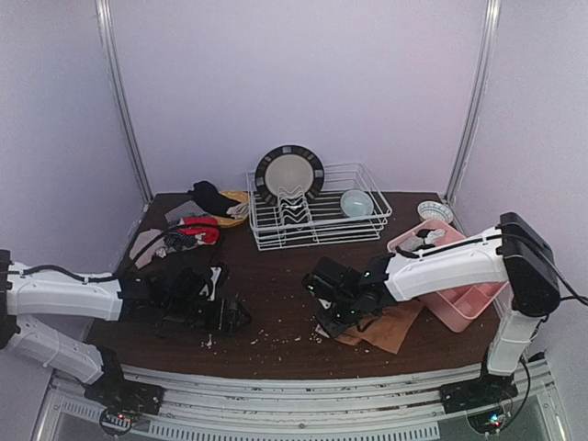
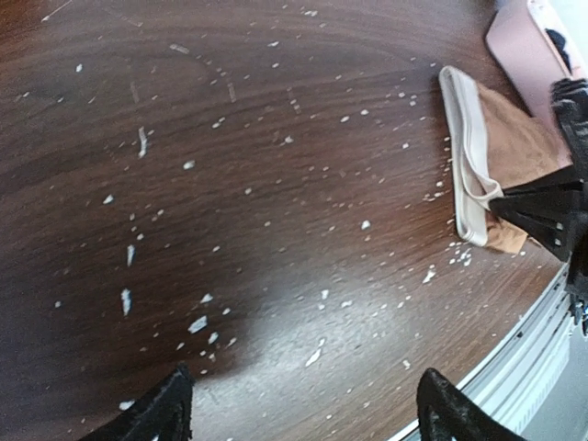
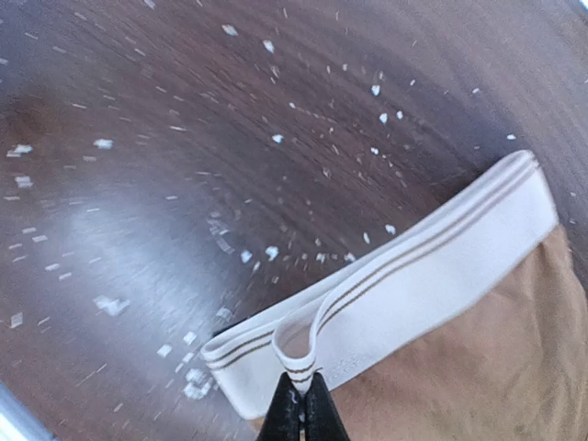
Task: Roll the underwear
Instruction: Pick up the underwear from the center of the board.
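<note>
A brown underwear (image 1: pixel 390 328) with a white striped waistband (image 3: pixel 423 266) lies flat on the dark table near the front right. My right gripper (image 3: pixel 301 406) is shut on a pinched loop of that waistband, and the brown cloth (image 3: pixel 496 367) spreads out to its right. In the left wrist view the same underwear (image 2: pixel 519 147) shows at the right with the right gripper (image 2: pixel 542 216) on its near edge. My left gripper (image 2: pixel 308 418) hovers open over bare table to the left of it, holding nothing. More underwear lies at the back left: black (image 1: pixel 211 196), red (image 1: pixel 197 234) and pale (image 1: pixel 145 243).
A pink compartment tray (image 1: pixel 459 299) stands right of the brown underwear. A white wire dish rack (image 1: pixel 367 225) at the back holds a plate (image 1: pixel 289 175) and a bowl (image 1: pixel 356 202). Another small bowl (image 1: pixel 434 211) sits behind the tray. White crumbs dot the table (image 1: pixel 276 285).
</note>
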You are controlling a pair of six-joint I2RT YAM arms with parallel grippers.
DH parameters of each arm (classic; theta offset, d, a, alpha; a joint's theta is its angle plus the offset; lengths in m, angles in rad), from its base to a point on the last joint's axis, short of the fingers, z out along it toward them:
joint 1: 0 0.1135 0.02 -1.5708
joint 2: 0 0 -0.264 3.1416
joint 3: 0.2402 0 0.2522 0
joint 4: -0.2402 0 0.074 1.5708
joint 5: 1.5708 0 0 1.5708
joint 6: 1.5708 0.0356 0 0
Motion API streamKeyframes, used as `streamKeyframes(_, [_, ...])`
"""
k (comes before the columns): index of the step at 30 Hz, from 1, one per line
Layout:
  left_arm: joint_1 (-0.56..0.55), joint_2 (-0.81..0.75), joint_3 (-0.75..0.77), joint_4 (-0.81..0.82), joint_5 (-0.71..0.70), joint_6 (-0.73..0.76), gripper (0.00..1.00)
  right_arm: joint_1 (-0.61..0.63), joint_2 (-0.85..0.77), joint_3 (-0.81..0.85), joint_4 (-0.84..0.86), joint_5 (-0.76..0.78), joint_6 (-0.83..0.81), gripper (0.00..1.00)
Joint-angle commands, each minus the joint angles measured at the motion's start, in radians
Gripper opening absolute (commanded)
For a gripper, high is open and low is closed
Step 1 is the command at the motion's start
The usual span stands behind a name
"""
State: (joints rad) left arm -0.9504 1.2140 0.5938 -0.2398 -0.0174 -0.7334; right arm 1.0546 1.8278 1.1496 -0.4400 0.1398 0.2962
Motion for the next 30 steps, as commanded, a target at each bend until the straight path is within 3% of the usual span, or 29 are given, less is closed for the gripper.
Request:
streamKeyframes(1, [-0.022, 0.013, -0.039, 0.195, 0.047, -0.014, 0.85, -0.004, -0.215, -0.060, 0.094, -0.070, 0.039, 0.00])
streamKeyframes(7, [-0.095, 0.236, 0.048, 0.359, 0.106, -0.020, 0.90, -0.003, -0.444, -0.170, 0.132, -0.005, 0.102, 0.00])
streamKeyframes(15, [-0.136, 0.580, 0.207, 0.476, 0.237, -0.085, 0.78, -0.005, -0.578, -0.320, 0.133, 0.055, 0.159, 0.00])
streamKeyframes(21, [-0.186, 0.666, 0.303, 0.362, 0.218, -0.053, 0.70, -0.004, -0.617, -0.345, 0.147, 0.063, 0.163, 0.00])
streamKeyframes(27, [-0.213, 0.674, 0.317, 0.217, 0.121, -0.031, 0.54, -0.003, -0.658, -0.347, 0.145, 0.064, 0.167, 0.00])
streamKeyframes(30, [-0.219, 0.691, 0.311, 0.218, 0.126, -0.016, 0.30, -0.003, -0.692, -0.353, 0.149, 0.059, 0.171, 0.00])
